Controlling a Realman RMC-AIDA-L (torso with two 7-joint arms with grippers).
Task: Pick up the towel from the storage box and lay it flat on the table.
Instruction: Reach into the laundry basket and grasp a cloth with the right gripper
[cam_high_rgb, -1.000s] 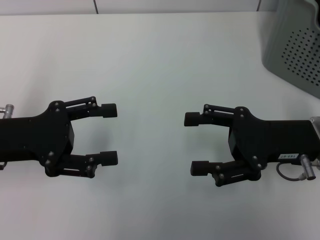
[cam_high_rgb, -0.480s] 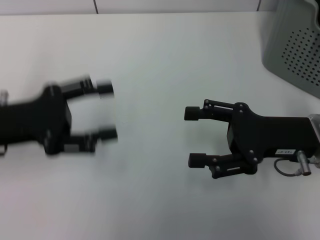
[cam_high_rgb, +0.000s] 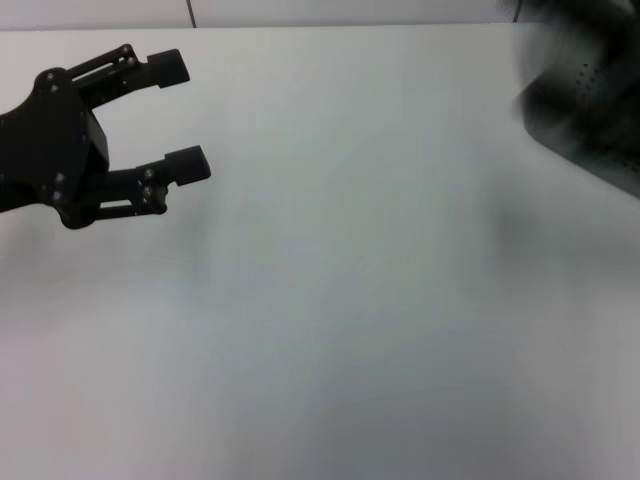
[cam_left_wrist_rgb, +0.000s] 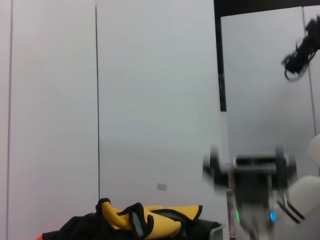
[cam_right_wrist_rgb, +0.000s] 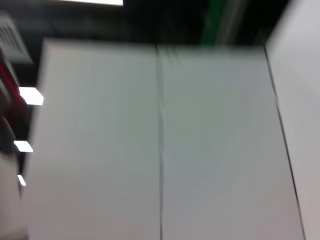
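Now | towel (cam_left_wrist_rgb: 150, 217) bunched in storage box (cam_left_wrist_rgb: 216, 231) | left gripper (cam_high_rgb: 180, 115) open-fingered

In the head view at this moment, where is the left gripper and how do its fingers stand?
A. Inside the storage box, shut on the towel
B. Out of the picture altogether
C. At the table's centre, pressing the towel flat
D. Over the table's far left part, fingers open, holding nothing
D. The left gripper hangs over the far left of the table with its fingers spread and nothing between them.
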